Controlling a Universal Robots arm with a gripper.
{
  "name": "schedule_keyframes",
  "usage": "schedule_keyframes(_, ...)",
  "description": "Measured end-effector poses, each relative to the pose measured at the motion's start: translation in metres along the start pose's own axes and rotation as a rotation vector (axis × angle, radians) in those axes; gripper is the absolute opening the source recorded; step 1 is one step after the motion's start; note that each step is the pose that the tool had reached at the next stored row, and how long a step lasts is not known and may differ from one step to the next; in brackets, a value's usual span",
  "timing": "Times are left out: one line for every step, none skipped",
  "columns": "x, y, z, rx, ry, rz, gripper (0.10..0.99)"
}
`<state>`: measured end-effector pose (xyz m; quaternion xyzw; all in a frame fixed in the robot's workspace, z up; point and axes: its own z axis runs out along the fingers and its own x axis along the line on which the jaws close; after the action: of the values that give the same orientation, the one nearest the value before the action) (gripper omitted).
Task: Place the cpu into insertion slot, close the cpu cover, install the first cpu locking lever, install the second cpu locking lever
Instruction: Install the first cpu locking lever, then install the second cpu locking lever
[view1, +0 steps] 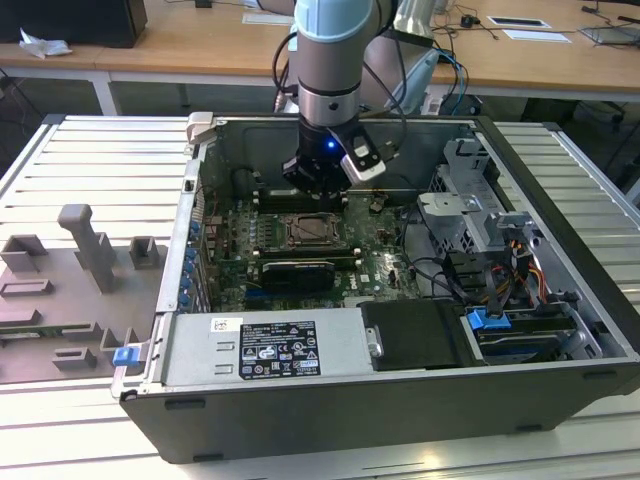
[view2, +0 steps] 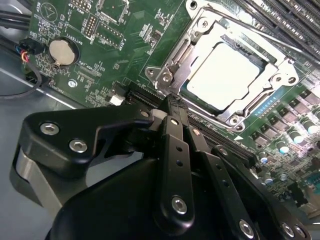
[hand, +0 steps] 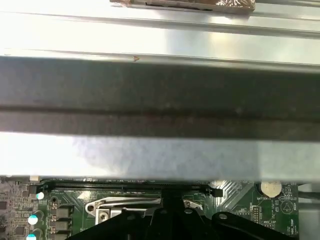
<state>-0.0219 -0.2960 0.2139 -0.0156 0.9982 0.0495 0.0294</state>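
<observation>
The cpu (view2: 222, 77), pale and square, lies flat in the insertion slot (view1: 315, 232) on the green motherboard. The silvery cpu cover (view2: 172, 62) is folded down around it, framing its top. My gripper (view2: 172, 102) has its two black fingers pressed together with nothing visible between them. Its tip hovers just beside the socket's near corner, by the edge of the cover. In the exterior view the gripper (view1: 318, 190) hangs inside the open computer case, just behind the socket. In the first wrist view the gripper tip (hand: 171, 202) sits next to a thin silver lever (hand: 125, 202).
A coin battery (view2: 63, 51) and long black memory slots (view2: 280, 20) flank the socket. A black expansion card (view1: 297, 272), the power supply (view1: 265, 350), a drive cage (view1: 470, 210) and loose cables crowd the case. Grey fixtures (view1: 80, 260) stand on the slatted table at the exterior view's left.
</observation>
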Motion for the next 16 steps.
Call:
schedule_keyframes(0.0000,-0.0005,0.0000,0.000,0.0000,0.000,0.106)
schedule_keyframes(0.0000,-0.0011,-0.0001,0.000,0.0000,0.000,0.106)
schedule_keyframes(0.0001,-0.0016,-0.0001,0.000,0.0000,0.000,0.106)
schedule_keyframes(0.0001,-0.0020,-0.0002,0.000,-0.0001,0.000,0.106)
schedule_keyframes(0.0001,-0.0025,-0.0002,0.000,-0.0001,0.000,0.106)
schedule_keyframes(0.0001,-0.0028,-0.0002,0.000,-0.0001,0.000,0.106)
schedule_keyframes(0.0001,-0.0030,-0.0003,0.000,-0.0001,0.000,0.106)
schedule_keyframes(0.0001,-0.0034,-0.0003,0.000,-0.0001,0.000,0.106)
schedule_keyframes(0.0001,-0.0037,-0.0003,0.000,-0.0001,0.000,0.106)
schedule_keyframes(0.0001,-0.0040,-0.0004,0.000,-0.0001,0.000,0.106)
schedule_keyframes(0.0001,-0.0042,-0.0004,0.000,-0.0001,0.000,0.106)
schedule_keyframes(0.0001,-0.0053,-0.0005,0.000,0.0000,0.000,0.106)
schedule_keyframes(0.0002,-0.0064,-0.0006,0.000,0.0000,0.000,0.106)
schedule_keyframes(0.0002,-0.0069,-0.0007,0.000,0.0000,0.000,0.106)
schedule_keyframes(0.0002,-0.0073,-0.0007,0.000,0.0000,0.000,0.106)
schedule_keyframes(0.0002,-0.0081,-0.0008,0.000,0.0000,0.000,0.106)
